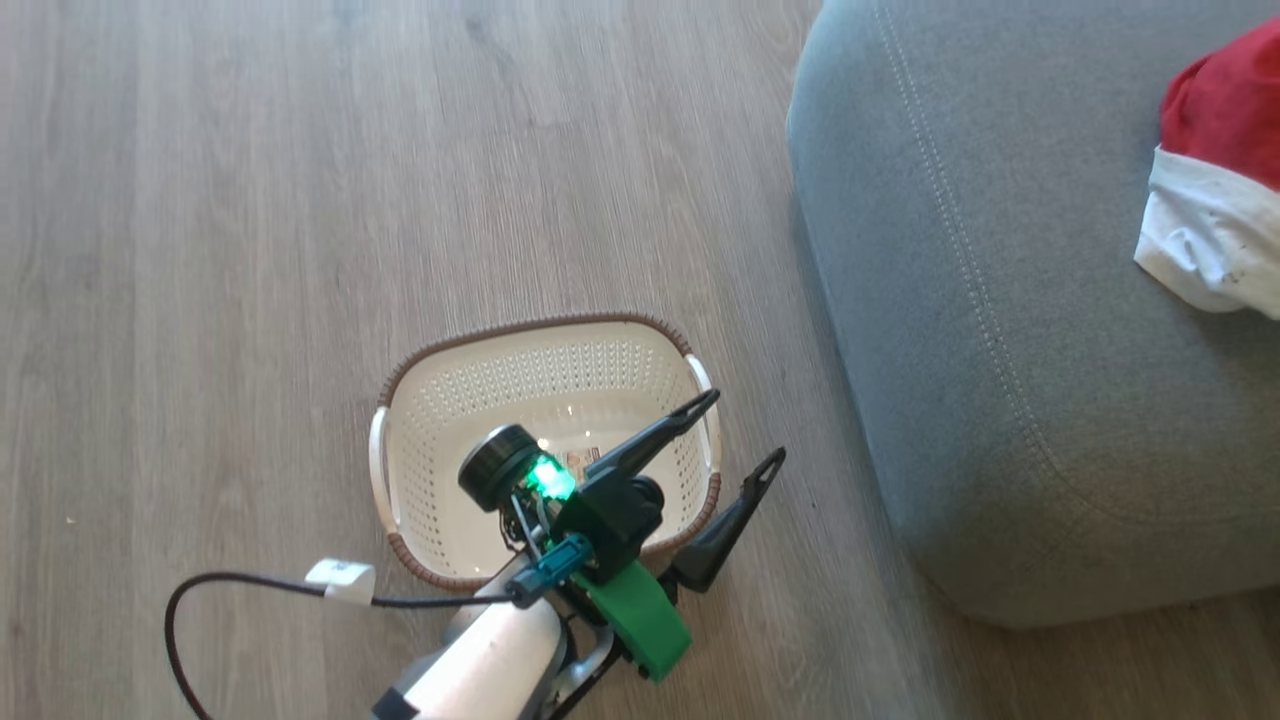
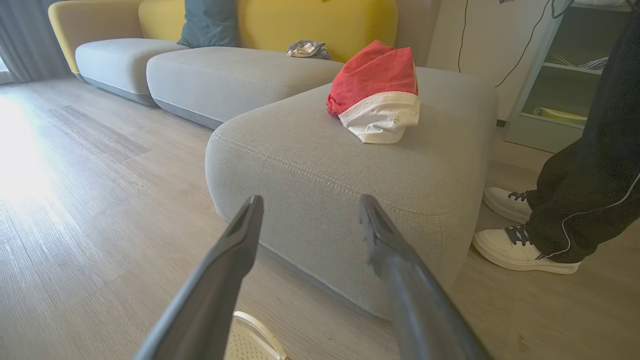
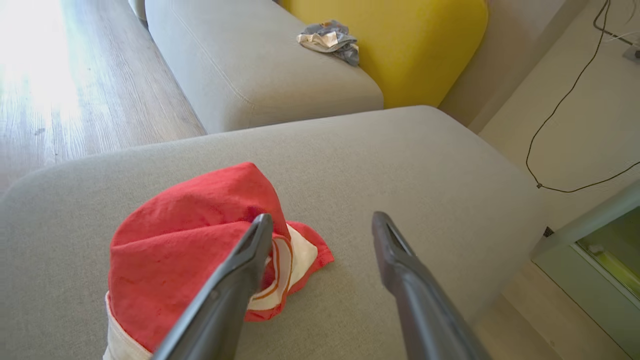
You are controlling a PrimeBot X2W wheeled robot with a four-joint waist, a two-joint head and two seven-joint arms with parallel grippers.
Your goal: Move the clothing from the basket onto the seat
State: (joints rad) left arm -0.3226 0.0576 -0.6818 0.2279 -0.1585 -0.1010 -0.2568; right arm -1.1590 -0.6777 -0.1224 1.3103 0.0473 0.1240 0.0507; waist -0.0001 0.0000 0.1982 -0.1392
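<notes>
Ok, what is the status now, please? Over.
Left gripper open above basket. Right gripper open, over clothing on seat. Basket looks empty. Person's shoes beside seat.

Daylight is blowing out the floor at both wrist views' left (pure white glare); the seat is casting a soft shadow, and edges are bowing.

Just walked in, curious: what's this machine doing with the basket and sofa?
A two-armed robot is moving laundry. The white basket on the floor looks empty; red-and-white clothing lies on the grey seat. The right gripper hovers over that clothing, the left gripper over the basket's edge, both jaws open, empty.
</notes>
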